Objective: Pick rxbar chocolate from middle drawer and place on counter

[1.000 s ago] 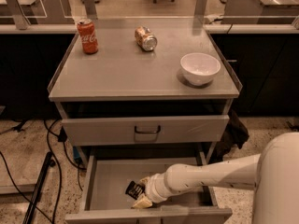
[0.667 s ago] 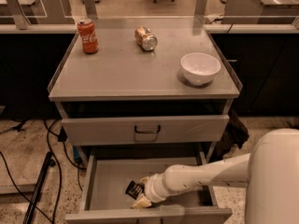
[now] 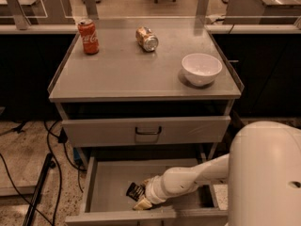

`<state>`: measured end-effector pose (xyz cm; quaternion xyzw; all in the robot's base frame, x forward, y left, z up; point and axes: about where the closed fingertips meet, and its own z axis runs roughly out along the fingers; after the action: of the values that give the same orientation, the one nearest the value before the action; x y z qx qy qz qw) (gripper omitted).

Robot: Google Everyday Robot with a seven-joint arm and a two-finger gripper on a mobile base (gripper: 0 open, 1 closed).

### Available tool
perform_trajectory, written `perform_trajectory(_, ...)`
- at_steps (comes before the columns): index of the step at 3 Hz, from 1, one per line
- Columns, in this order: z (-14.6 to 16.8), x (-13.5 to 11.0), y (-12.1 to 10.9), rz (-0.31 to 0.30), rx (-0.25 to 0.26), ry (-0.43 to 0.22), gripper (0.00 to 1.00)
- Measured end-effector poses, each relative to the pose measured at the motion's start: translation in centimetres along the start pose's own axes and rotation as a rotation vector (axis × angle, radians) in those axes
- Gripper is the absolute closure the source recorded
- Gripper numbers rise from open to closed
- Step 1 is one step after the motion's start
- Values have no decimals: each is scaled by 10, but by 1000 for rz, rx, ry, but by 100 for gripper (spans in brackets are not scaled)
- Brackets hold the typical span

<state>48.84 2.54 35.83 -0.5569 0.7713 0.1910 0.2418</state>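
The middle drawer (image 3: 110,180) is pulled open below the cabinet, its grey floor showing. The rxbar chocolate (image 3: 135,190), a small dark wrapper with pale lettering, lies on the drawer floor near the front middle. My gripper (image 3: 141,198) reaches into the drawer from the right on a white arm and sits right against the bar's right end. I cannot tell whether it holds the bar. The counter (image 3: 127,72) is the flat grey top of the cabinet above.
On the counter stand a red cola can (image 3: 88,36) at the back left, a tan dented can (image 3: 147,38) lying at the back middle and a white bowl (image 3: 201,68) at the right. A closed drawer front with a dark handle (image 3: 147,131) sits above the open drawer. Cables (image 3: 44,173) lie on the floor at the left.
The gripper and the bar stay in about the same place in the drawer. The white arm body at the lower right has shifted slightly and fills more of the view.
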Motion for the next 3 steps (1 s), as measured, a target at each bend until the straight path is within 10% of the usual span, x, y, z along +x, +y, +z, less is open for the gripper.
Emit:
perform_trajectory(1,5,10,-4,24,5,26,39)
perform_trajectory(3,8,17,-5,40,3,55,81)
